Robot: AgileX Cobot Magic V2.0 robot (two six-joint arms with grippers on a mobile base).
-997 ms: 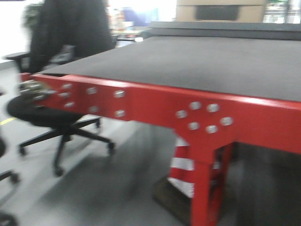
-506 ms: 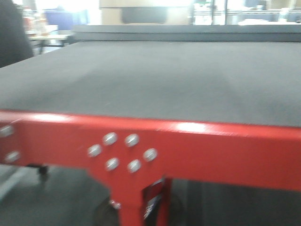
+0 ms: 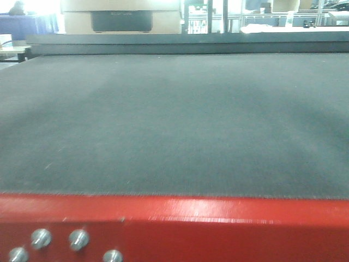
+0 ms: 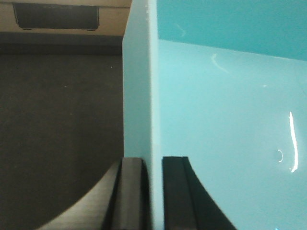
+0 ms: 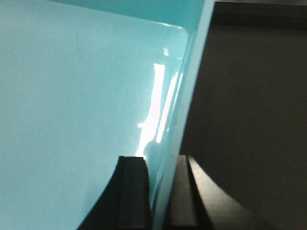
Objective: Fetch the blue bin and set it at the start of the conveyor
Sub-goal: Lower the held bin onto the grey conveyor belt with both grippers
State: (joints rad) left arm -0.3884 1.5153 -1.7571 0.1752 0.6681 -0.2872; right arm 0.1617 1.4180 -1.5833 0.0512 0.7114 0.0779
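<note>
- Blue bin (image 4: 216, 120): light aqua plastic tub with smooth, glossy walls. You see it in both wrist views, gripped at two of its walls. Light streaks show on its inner face.
- Left gripper (image 4: 152, 167): clamped on the blue bin's wall. You have one dark finger (image 4: 129, 191) on the outer side of the wall and the other on the inner side, with the wall edge upright between them.
- Right gripper (image 5: 160, 167): clenched on the bin's other wall in the same way. One finger (image 5: 133, 191) lies against the glossy inner face and the other against the outside. The wall leans to the right in this view.
- Conveyor start (image 3: 174, 120): wide, flat, dark grey belt with a fine texture, filling most of your front view. The same dark surface shows beyond the bin's outer wall in each wrist view. You cannot tell from these views whether the bin touches the belt or hangs above it.
- Red front edge (image 3: 218, 224): glossy band along the near side of the belt, at the bottom of your front view.
- Bolts (image 3: 41, 238): silver heads set in the red edge at lower left.
- Beige unit (image 3: 120, 13): stands past the far end of the belt and has a dark panel on its face.
</note>
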